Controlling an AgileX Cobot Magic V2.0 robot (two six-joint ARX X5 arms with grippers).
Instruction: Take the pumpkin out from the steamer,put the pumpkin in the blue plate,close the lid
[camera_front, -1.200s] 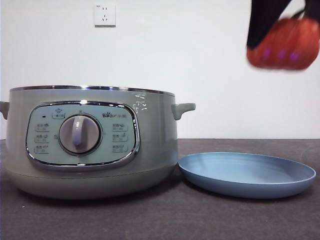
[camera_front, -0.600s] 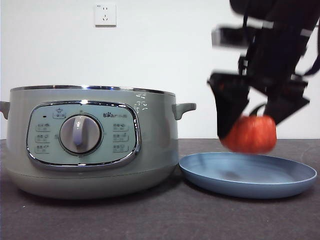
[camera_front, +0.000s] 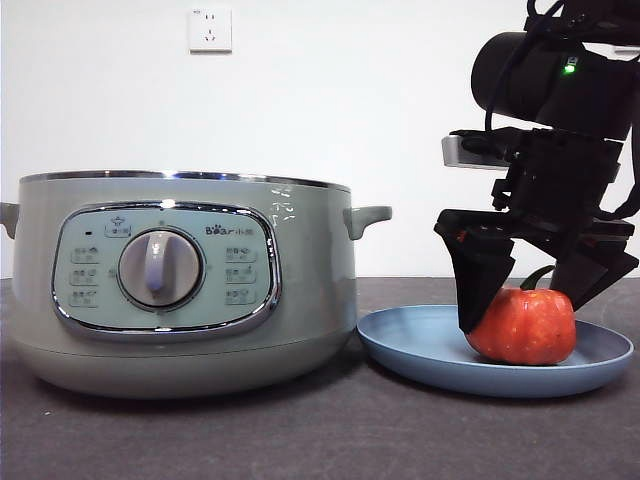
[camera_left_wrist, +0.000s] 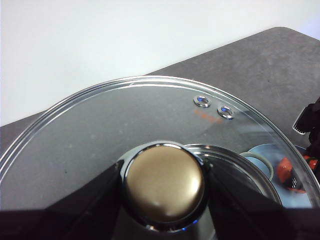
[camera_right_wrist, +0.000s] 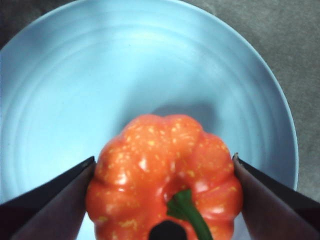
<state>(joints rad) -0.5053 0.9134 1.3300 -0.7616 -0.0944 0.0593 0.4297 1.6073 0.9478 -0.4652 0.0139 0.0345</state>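
Two black jaws of the right gripper (camera_front: 530, 300) flank the pumpkin (camera_front: 522, 326) at the lower right of the front view, one against each side, clasping it. Its ribbed orange-red skin is flecked with pale yellow in the right wrist view, where a curved dark green stem rises from its crown, and the pumpkin (camera_right_wrist: 165, 185) fills the lower centre between the two dark jaw faces. It sits on the blue plate (camera_front: 420, 345), a wide shallow matte disc with faint concentric rings, lying on the dark grey table (camera_front: 250, 430) just beside the steamer (camera_front: 185, 280). That pot is a broad, rounded, pale sage-green body with a chrome-framed panel, a central dial and stubby side handles; its top is uncovered, showing a thin chrome rim. High on the white wall at upper left is a socket (camera_front: 210, 30). In the left wrist view the left gripper (camera_left_wrist: 162, 197) is clamped on the lid (camera_left_wrist: 100, 130) by its smooth round knob; the domed clear glass has a bright chrome edge and two small metal vent rings
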